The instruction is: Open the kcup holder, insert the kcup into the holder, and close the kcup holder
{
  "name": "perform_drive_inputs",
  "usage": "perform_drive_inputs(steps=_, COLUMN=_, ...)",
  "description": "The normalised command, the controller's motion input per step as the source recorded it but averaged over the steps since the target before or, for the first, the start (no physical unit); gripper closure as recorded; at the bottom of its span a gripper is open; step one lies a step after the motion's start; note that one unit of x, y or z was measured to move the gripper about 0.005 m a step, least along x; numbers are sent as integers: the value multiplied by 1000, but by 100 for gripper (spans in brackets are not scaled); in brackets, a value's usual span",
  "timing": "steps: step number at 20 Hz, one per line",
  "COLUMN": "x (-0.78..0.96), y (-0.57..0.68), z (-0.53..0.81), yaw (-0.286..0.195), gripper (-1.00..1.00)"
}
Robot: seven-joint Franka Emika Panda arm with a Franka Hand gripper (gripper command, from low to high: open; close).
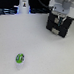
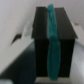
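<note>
The kcup (image 1: 20, 58), a small round pod with a bright green top, lies alone on the white table near the exterior view's lower left. The black boxy kcup holder (image 1: 59, 27) stands at the upper right, with pale handles low on its front. My gripper (image 1: 61, 16) hangs directly over the holder, and its white hand covers the holder's top. Up close in the wrist view my black fingers fill the middle of the picture, with their blurred teal pads pressed together between them. My fingers can be made out, and they are shut. The kcup is far from my gripper.
A white cylindrical bottle-like object (image 1: 23, 3) stands at the back left, in front of dark equipment along the rear edge. The white table (image 1: 43, 55) stretches between the pod and the holder.
</note>
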Motion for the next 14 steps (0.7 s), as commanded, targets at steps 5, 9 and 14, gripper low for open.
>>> perform_drive_inputs(steps=5, x=-556, y=8, z=118, yaw=17, gripper=-100)
perform_drive_inputs(steps=9, x=-334, y=23, z=63, yaw=5, gripper=-100)
perform_drive_inputs(steps=14, x=-198, y=118, z=21, yaw=8, gripper=-100)
